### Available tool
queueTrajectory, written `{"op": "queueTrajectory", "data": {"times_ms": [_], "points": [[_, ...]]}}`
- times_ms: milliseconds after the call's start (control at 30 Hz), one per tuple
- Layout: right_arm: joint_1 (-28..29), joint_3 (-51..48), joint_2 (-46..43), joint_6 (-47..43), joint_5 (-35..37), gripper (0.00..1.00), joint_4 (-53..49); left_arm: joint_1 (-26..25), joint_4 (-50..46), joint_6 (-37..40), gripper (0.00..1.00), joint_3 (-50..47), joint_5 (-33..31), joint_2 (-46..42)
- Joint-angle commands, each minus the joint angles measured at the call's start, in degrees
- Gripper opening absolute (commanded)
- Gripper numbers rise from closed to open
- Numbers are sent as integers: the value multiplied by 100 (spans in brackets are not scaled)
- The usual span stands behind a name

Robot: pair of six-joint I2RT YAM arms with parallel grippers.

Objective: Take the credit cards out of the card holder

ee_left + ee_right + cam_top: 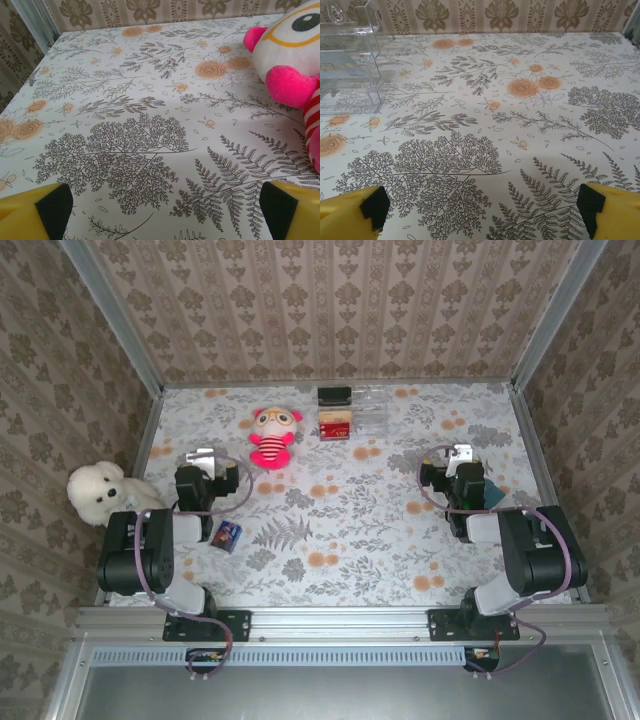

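A red and an orange-gold credit card [335, 425] lie flat together at the back middle of the table, in the clear plastic card holder. A corner of something teal shows on the table beside the right arm, which covers the rest of it. My left gripper [203, 458] [165, 212] hovers open over bare tablecloth at the left, its yellow fingertips [35, 212] wide apart. Over the right side my right gripper [459, 455] [482, 212] is likewise open, with nothing between its fingertips [610, 210].
The clear plastic card holder and a small black block [334, 395] sit at the back with the cards. A pink-and-white doll [274, 437] [295, 55] lies right of the left gripper. A small blue box [228, 535] and a white plush dog [100, 492] are near the left arm.
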Motion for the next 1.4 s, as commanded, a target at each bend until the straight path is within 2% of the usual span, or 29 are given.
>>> {"op": "queueTrajectory", "data": {"times_ms": [0, 733, 833, 933, 1000, 1100, 1233, 1300, 1367], "points": [[-24, 105, 43, 37, -51, 100, -14, -5, 13, 92, 100, 79, -19, 27], [-27, 64, 17, 43, -69, 100, 45, -10, 14, 88, 100, 70, -14, 22], [-24, -191, -120, 113, 130, 100, 436, -10, 79, 58, 100, 32, -85, 7], [-24, -290, -565, 235, 467, 100, 179, -6, 297, 15, 100, -155, -179, -155], [-29, -220, -1012, 310, 660, 100, -306, -19, 170, -18, 100, -218, -335, -454], [-25, 244, -1565, 537, 1126, 100, -1787, -34, -574, -158, 100, -169, -633, -1181], [-46, 1501, -1949, 1608, 1913, 100, -4718, -37, -1986, -566, 100, 140, -776, -2381], [-89, 2175, -1891, 2145, 1915, 100, -5981, -45, -2649, -790, 100, 370, -699, -2831], [-108, 2697, -1723, 2342, 1705, 100, -6806, -50, -3395, -1125, 100, 687, -624, -3206]]}}
